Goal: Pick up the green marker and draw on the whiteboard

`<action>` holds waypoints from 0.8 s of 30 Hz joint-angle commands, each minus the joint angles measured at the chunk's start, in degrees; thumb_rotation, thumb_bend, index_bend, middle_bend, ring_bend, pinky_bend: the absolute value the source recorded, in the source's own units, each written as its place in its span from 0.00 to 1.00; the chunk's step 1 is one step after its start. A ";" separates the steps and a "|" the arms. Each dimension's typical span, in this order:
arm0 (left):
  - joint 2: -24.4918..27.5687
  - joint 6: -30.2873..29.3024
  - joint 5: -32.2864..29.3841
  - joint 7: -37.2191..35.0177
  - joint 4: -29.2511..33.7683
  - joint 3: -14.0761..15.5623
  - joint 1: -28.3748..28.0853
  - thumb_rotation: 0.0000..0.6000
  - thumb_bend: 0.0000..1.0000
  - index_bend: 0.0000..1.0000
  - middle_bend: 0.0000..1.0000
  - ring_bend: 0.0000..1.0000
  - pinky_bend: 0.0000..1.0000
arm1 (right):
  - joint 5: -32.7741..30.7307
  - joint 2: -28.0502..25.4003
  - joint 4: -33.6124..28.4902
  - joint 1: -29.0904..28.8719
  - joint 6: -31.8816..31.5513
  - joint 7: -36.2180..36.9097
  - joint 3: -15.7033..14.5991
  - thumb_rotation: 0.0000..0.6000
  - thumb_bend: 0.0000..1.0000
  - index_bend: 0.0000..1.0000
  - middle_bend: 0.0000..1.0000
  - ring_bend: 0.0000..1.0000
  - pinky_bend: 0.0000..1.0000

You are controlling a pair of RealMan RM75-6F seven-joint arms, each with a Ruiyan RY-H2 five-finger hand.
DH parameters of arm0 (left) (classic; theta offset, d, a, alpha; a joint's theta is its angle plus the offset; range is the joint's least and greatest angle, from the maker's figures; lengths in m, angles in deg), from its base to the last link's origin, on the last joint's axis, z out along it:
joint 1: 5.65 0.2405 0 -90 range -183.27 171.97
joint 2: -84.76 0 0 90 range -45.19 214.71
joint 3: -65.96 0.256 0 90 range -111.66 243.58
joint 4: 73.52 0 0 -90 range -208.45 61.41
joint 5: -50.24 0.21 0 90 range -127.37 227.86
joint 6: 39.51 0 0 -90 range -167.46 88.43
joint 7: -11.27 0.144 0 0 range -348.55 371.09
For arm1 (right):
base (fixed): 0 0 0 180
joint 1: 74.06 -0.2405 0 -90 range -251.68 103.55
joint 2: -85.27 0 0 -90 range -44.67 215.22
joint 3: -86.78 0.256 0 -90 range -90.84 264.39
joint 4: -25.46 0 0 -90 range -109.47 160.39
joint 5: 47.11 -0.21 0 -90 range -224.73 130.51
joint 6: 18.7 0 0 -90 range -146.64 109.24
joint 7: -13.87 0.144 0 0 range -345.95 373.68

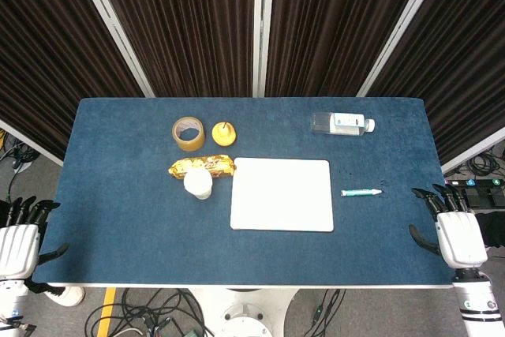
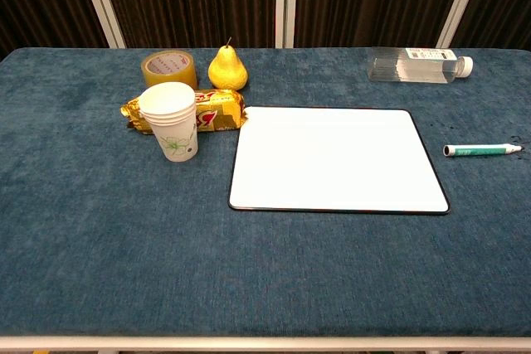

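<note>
The green marker [image 1: 361,192] lay on the blue tabletop [image 1: 118,219] at the right of centre in the head view, just beside the right edge of the whiteboard [image 1: 282,194] but apart from it, with a strip of bare cloth between them. Its long axis ran left to right across the frame, roughly parallel to the near edge of the tabletop. In the chest view the marker [image 2: 482,150] showed a white end toward the whiteboard [image 2: 338,159] and a dark tip pointing to the right edge of the frame.

The right robot hand [image 1: 456,234] hovered at the lower right of the head view, at the tabletop's near right corner, holding nothing, its dark fingers apart and pointing up the frame. The marker lay up and to the left of it, near but well short of touching. The left robot hand [image 1: 20,238] sat at the lower left, off the tabletop's left corner, also empty with fingers spread, and the whole whiteboard lay between it and the marker. Neither hand showed in the chest view.

The right robot hand was plainly the nearer, so the pick probably fell to it, with a reach inward and leftward and the fingers closing across the marker's barrel. The grasp had not begun, and the whiteboard was blank.
</note>
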State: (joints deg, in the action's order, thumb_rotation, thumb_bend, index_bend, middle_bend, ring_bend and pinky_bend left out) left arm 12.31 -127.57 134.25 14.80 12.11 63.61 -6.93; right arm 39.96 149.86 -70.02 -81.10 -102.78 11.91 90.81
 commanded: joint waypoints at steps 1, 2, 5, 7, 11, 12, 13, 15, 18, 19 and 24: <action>0.14 0.12 -0.06 -0.04 -0.05 0.20 0.15 1.00 0.00 0.25 0.21 0.09 0.07 | -0.07 0.21 0.02 -0.39 0.63 -0.33 0.04 1.00 0.20 0.21 0.29 0.13 0.11; 0.12 0.05 -0.06 -0.09 -0.07 0.21 0.20 1.00 0.00 0.25 0.21 0.09 0.07 | -0.05 0.24 0.03 -0.54 0.90 -0.36 0.02 1.00 0.20 0.21 0.29 0.13 0.11; -0.15 -0.30 -0.05 -0.03 0.01 0.22 0.43 1.00 0.00 0.25 0.21 0.09 0.07 | -0.33 0.28 0.35 -1.48 2.43 -0.76 0.25 1.00 0.20 0.21 0.29 0.13 0.11; -0.15 -0.37 0.17 -0.04 0.05 0.33 0.47 1.00 0.00 0.25 0.21 0.09 0.07 | -1.17 0.69 1.01 -2.99 4.85 -1.65 0.75 1.00 0.20 0.21 0.30 0.13 0.11; 0.10 -0.63 0.28 -0.03 0.30 0.26 0.57 1.00 0.00 0.25 0.21 0.09 0.07 | -3.47 3.11 3.87 -7.67 11.38 -6.10 2.41 1.00 0.20 0.27 0.34 0.16 0.14; 0.12 -0.70 0.28 -0.07 0.32 0.25 0.62 1.00 0.00 0.25 0.21 0.09 0.07 | -4.13 4.04 5.02 -8.96 13.09 -7.41 2.84 1.00 0.20 0.31 0.36 0.17 0.16; 0.14 -0.75 0.29 -0.05 0.32 0.25 0.67 1.00 0.00 0.25 0.21 0.09 0.07 | -5.03 5.49 6.93 -10.75 15.35 -9.06 3.44 1.00 0.20 0.34 0.38 0.18 0.16; 0.20 -0.81 0.22 0.00 0.39 0.31 0.80 1.00 0.00 0.25 0.21 0.09 0.07 | -6.67 7.89 10.17 -13.40 18.97 -11.61 4.15 1.00 0.20 0.39 0.39 0.19 0.17; 0.21 -0.87 -0.07 0.00 0.41 0.44 1.14 1.00 0.00 0.25 0.21 0.09 0.07 | -9.44 12.00 15.64 -17.51 24.71 -14.91 5.00 1.00 0.20 0.41 0.40 0.19 0.17; 0.17 -0.83 -0.28 -0.01 0.40 0.45 1.25 1.00 0.00 0.25 0.21 0.09 0.07 | -10.18 13.68 17.74 -18.90 26.44 -15.83 5.16 1.00 0.20 0.41 0.40 0.19 0.17; 0.15 -0.47 -0.89 -0.06 0.34 0.51 1.51 1.00 0.00 0.25 0.21 0.09 0.07 | -11.04 19.98 26.01 -22.89 30.82 -18.06 4.64 1.00 0.19 0.44 0.42 0.19 0.17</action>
State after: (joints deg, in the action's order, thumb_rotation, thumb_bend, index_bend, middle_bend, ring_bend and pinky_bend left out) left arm 12.47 -128.05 133.36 14.73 12.45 64.11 -5.42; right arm 30.15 166.37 -47.92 -101.29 -74.79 -4.20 95.34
